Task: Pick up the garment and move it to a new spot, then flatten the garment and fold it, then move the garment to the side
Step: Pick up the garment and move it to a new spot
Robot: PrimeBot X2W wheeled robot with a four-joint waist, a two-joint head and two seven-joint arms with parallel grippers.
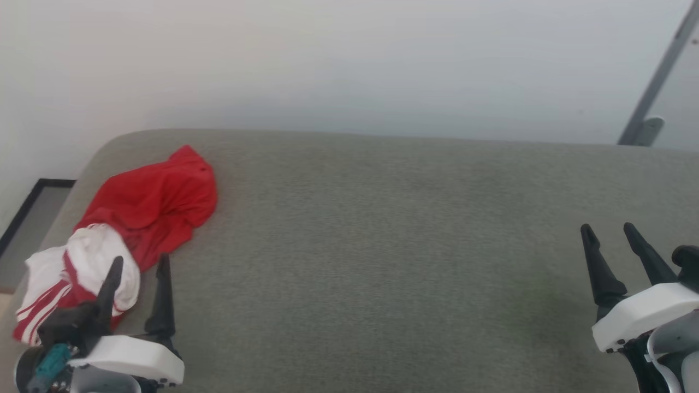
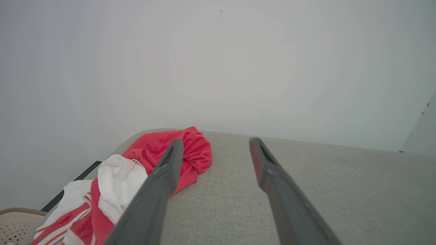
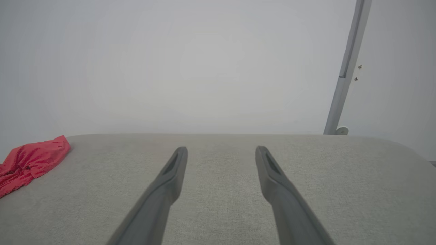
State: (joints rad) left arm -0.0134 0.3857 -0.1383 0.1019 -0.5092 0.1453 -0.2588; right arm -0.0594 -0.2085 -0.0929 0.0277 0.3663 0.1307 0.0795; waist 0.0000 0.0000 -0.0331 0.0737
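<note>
Left end, near corner: your left gripper [image 1: 140,259] sat with both dark fingers spread wide and nothing between them. Your right gripper [image 1: 606,226] was spread and empty too, at the near right, well apart from the cloth.

The garment [image 1: 150,202] lay crumpled at the left end of the grey fabric surface [image 1: 382,262]. Its red bulk was toward the far side, with the white panels and striped trim bunched toward you. The near part reached the left edge; whether it hung over, I could not tell. In the head view your left gripper's outer finger crossed the white part; contact unclear.

Handling, as judged: soft, light and limp. It would likely sag from any single hold and keep no shape. The weave looked smooth, so possibly slippery.

Where to take it: you had a raised red fold just ahead of the left fingers, the easiest pinch. The striped trim looked thicker, probably a surer hold for spreading later. Beware pinching several layers at once
</note>
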